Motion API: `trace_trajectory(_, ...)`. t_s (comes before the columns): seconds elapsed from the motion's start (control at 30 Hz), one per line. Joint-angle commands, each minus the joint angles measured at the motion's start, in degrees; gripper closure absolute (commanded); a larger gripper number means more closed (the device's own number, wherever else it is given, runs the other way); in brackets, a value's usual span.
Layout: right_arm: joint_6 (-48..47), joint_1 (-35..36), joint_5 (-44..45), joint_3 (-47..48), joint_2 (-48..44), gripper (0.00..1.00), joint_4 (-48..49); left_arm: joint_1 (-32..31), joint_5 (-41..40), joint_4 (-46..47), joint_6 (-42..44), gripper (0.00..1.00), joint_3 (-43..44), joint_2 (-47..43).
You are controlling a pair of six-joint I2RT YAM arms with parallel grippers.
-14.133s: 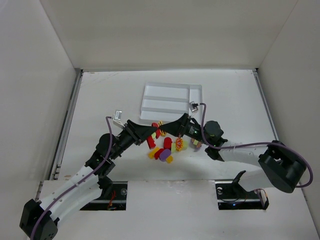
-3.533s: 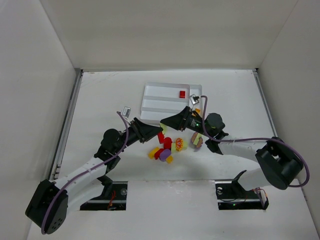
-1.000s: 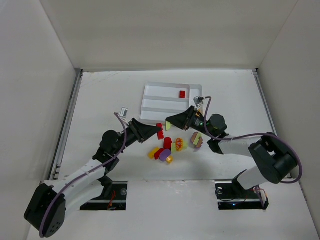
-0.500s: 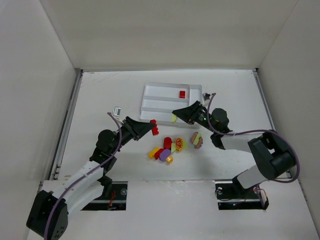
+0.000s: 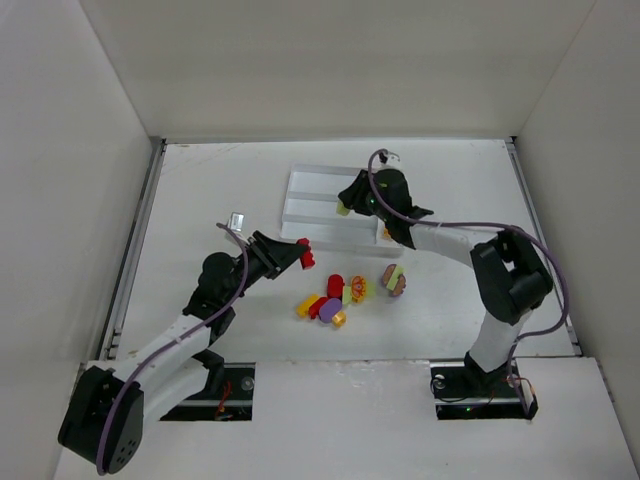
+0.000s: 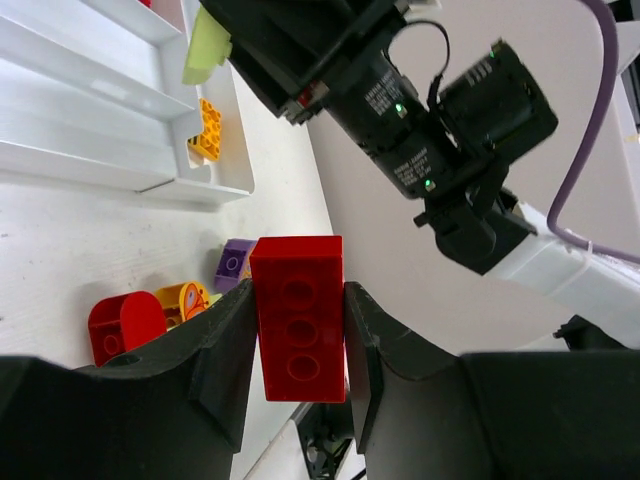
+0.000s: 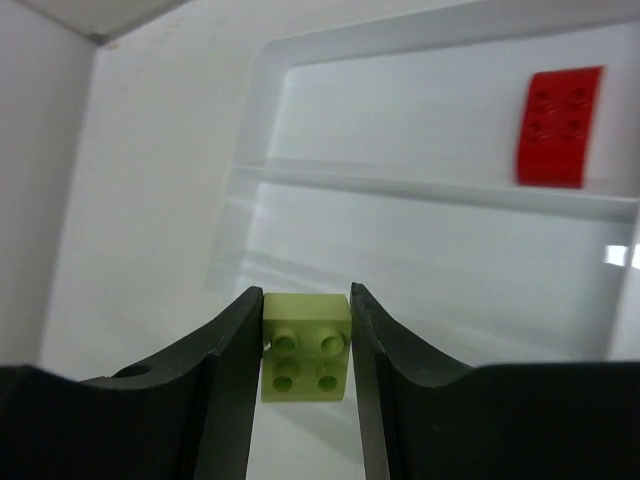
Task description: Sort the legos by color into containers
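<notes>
Two legos (image 7: 560, 127) are sorted, a pile (image 5: 330, 300) is left. Left gripper (image 5: 303, 255) is closed on a red brick (image 6: 297, 318), right gripper (image 5: 345, 207) on a lime brick (image 7: 306, 347)

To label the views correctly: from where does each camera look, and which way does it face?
Top: above and behind the bases, looking down; both arms, tray and loose bricks show.
Left wrist: on the left arm, looking past its fingers and red brick toward the right arm.
Right wrist: looking down between its fingers, past the lime brick, into the tray.
Shared: both wrist views show tray and lime brick.
</notes>
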Motion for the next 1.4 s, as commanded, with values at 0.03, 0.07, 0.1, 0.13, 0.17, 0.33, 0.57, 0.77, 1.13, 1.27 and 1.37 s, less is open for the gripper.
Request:
trace_trajectory(0.03, -11.76, -0.44, 12.14, 9.15, 3.92, 0.61, -13.65, 0.29, -0.59, 2.21, 2.37, 0.87, 1.93, 0.10)
trace_trajectory(0.07, -13.43, -0.70, 14.07, 11.09, 5.15, 0.61, -15.93, 0.29, -0.50, 2.29, 2.54, 0.87, 1.76, 0.36)
trace_trajectory(0.1, -14.49, -0.88, 15.05, 12.50, 6.03, 0.61, -17.51, 0.29, -0.50, 2.56, 2.63, 0.87, 1.58, 0.71)
trace_trajectory(0.13, -15.37, -1.05, 15.75, 13.90, 7.08, 0.61, -19.01, 0.12, -0.50, 2.82, 2.72, 0.87, 1.58, 1.07)
trace_trajectory(0.17, -16.16, -1.14, 16.19, 15.14, 7.96, 0.61, -20.42, -0.14, -0.59, 3.00, 2.81, 0.86, 1.58, 1.50)
trace_trajectory(0.33, -19.86, -0.97, 19.35, 19.71, 11.48, 0.61, -24.38, -0.76, -0.59, 4.67, 3.25, 0.86, 1.67, 3.70)
trace_trajectory(0.57, -25.57, -0.71, 24.28, 23.85, 15.09, 0.60, -26.94, -0.85, -0.59, 5.72, 3.51, 0.86, 1.41, 4.32)
trace_trajectory(0.77, -25.14, -0.27, 23.67, 22.27, 13.86, 0.57, -26.23, -0.59, -0.59, 5.90, 3.51, 0.86, 1.05, 4.23)
trace_trajectory(1.13, -22.59, 0.26, 19.80, 17.79, 8.68, 0.46, -24.21, -0.94, -3.48, 4.49, 3.25, 0.86, 2.28, 4.93)
trace_trajectory(1.27, -20.13, 0.26, 19.71, 13.06, 1.40, 0.42, -22.20, -1.29, -7.34, 2.48, 3.25, 0.86, 5.61, 7.65)
trace_trajectory(1.37, -16.36, -0.09, 19.28, 5.95, -6.85, 0.48, -18.69, -2.78, -11.12, 0.54, 4.21, 0.86, 10.44, 12.13)
